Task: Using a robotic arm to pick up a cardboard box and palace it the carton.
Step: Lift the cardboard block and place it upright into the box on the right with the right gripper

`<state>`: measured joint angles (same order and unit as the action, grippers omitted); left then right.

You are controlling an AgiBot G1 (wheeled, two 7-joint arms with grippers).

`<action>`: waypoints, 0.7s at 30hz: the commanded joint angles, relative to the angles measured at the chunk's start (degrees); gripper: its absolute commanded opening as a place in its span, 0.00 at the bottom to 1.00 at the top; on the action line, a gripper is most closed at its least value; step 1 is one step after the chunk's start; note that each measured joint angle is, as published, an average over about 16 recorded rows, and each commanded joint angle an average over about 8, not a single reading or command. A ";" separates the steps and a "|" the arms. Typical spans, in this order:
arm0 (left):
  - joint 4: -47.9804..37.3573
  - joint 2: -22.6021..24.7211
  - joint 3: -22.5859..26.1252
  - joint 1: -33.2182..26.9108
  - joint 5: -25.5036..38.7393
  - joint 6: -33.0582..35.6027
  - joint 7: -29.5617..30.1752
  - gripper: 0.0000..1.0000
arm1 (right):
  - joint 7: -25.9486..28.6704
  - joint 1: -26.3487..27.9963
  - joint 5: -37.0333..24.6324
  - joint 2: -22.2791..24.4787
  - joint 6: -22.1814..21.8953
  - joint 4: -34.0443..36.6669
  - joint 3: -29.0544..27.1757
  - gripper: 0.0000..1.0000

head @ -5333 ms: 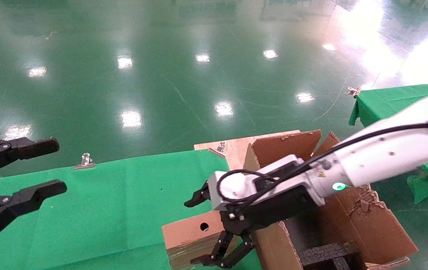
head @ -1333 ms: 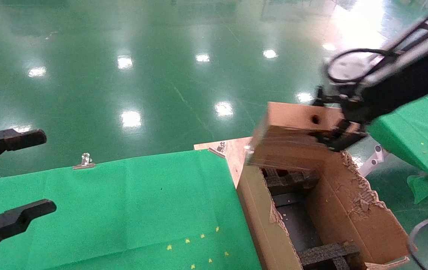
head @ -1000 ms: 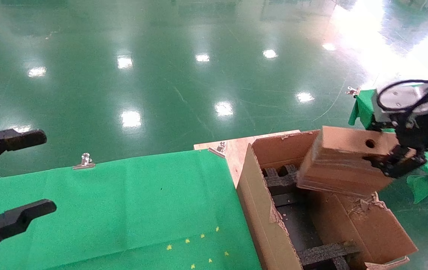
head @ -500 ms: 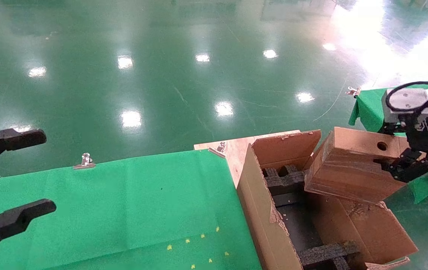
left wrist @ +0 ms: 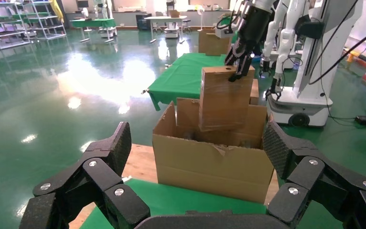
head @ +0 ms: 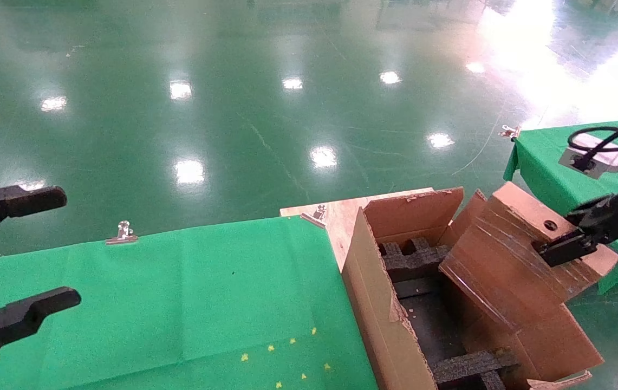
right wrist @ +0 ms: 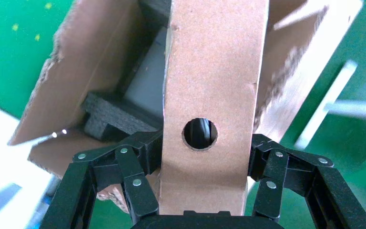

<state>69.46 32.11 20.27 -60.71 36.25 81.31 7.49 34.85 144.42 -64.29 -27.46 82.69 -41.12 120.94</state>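
You are in a robot lab or factory hall. A wide glossy green floor (head: pixel 233 108) mirrors the ceiling lights. Tables (left wrist: pixel 186 76) draped in green cloth stand about, metal shelving (left wrist: pixel 24 24) lines the far side, and other white robots (left wrist: pixel 305 52) on wheeled bases stand beside a carton (left wrist: pixel 212 162).

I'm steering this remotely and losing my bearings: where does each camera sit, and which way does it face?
Head view: on the robot's head, looking forward and down; the left claw open at the left edge, the right claw holding the cardboard box over the carton.
Left wrist view: on the left arm, looking past its own open claw across at the carton.
Right wrist view: on the right arm, looking down its claw along the cardboard box.
Shared: all three show box and carton.
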 commanded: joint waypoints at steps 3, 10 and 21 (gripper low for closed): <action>0.00 0.00 0.00 0.00 0.00 0.00 0.00 1.00 | 6.00 -0.81 0.46 1.85 -1.78 -0.27 0.47 0.00; -0.01 -0.01 0.00 0.01 0.00 -0.02 0.00 1.00 | 9.86 -1.01 -0.23 3.16 -3.73 -1.83 1.17 0.00; -0.02 -0.01 -0.01 0.02 0.00 -0.02 0.00 1.00 | 15.84 -2.89 -0.60 2.63 -6.61 -1.74 2.09 0.00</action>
<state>69.44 32.09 20.27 -60.69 36.25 81.29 7.49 51.02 141.38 -65.04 -24.81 75.80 -43.25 123.13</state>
